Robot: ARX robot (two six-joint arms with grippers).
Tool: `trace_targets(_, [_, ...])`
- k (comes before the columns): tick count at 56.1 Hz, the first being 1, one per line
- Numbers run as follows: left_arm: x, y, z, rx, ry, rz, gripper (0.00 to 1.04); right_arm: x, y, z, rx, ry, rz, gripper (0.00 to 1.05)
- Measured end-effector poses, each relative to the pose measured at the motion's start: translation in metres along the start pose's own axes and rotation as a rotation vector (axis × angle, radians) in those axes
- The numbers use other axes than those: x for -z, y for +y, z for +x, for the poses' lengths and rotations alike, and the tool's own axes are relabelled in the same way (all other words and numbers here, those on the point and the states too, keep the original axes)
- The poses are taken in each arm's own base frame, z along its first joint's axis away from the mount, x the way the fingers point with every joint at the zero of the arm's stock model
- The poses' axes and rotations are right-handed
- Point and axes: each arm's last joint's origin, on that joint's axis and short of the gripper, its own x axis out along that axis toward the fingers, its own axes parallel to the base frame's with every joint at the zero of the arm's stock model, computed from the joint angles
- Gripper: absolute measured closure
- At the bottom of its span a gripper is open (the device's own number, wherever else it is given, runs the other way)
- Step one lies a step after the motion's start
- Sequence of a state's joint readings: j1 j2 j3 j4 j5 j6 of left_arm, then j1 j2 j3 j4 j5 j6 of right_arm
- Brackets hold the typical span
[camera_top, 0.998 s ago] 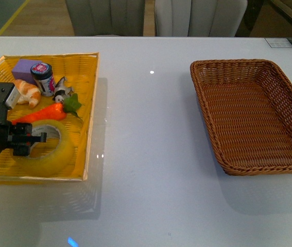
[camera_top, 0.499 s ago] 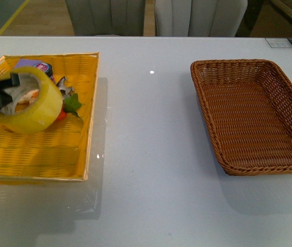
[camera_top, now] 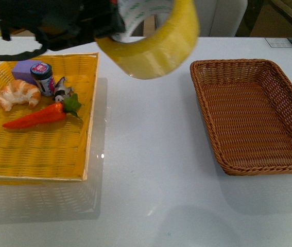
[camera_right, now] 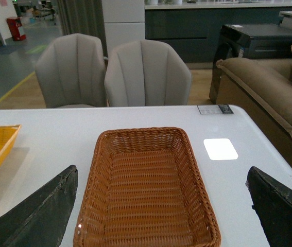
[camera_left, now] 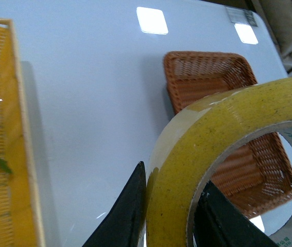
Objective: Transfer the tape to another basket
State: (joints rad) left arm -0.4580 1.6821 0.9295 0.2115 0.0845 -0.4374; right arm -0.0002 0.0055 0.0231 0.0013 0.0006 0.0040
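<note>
Front view has the tape (camera_top: 156, 49) in the air above the bare bench (camera_top: 146, 175), between the yellow tray (camera_top: 37, 152) and the brown basket (camera_top: 254, 116), touching neither. The roll hangs tilted, neither flat nor square on edge: its broad yellow band faces down and towards the camera, while the white core with green print shows at its upper left, next to the dark arm. In the left wrist view the left claw (camera_left: 172, 216) is clenched on the roll's wall, one finger outside the band and one inside the core, with the basket showing beyond and through the ring. The right claw (camera_right: 161, 170) is spread wide with nothing between its fingers, the basket below it. Half a second ago the tape was low over the tray at the far left; a second ago it lay in the tray. It now sits higher and further right, so the croissant (camera_top: 19, 95) and carrot (camera_top: 35, 117) in the tray show in full.
</note>
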Motion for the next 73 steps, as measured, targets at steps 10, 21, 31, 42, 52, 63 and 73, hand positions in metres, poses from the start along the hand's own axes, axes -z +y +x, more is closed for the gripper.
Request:
trace_targets(10, [0.014,-0.032,0.001,0.049,0.029,0.035,0.88,0.0,0.0,0.0,0.0,0.0,0.0,0.09])
trace_targets(21, [0.017,-0.043,0.001,0.056,0.039,0.04,0.88,0.002,0.002,0.004,0.054,0.418,0.23,0.09])
trace_targets(31, [0.019,-0.047,0.001,0.057,0.047,0.045,0.89,-0.017,0.009,0.022,-0.02,0.461,0.475,0.09])
trace_targets(42, [0.021,-0.049,0.001,0.057,0.058,0.047,0.89,-0.035,0.028,0.049,-0.218,0.391,0.647,0.09])
trace_targets(52, [0.023,-0.051,-0.001,0.065,0.082,0.048,0.89,-0.021,0.063,0.078,-0.363,0.429,0.699,0.09])
trace_targets(63, [0.022,-0.052,-0.005,0.078,0.087,0.043,0.89,-0.005,0.078,0.096,-0.386,0.456,0.734,0.09])
trace_targets(73, [0.022,-0.052,-0.005,0.086,0.092,0.037,0.89,0.004,0.083,0.108,-0.384,0.468,0.767,0.09])
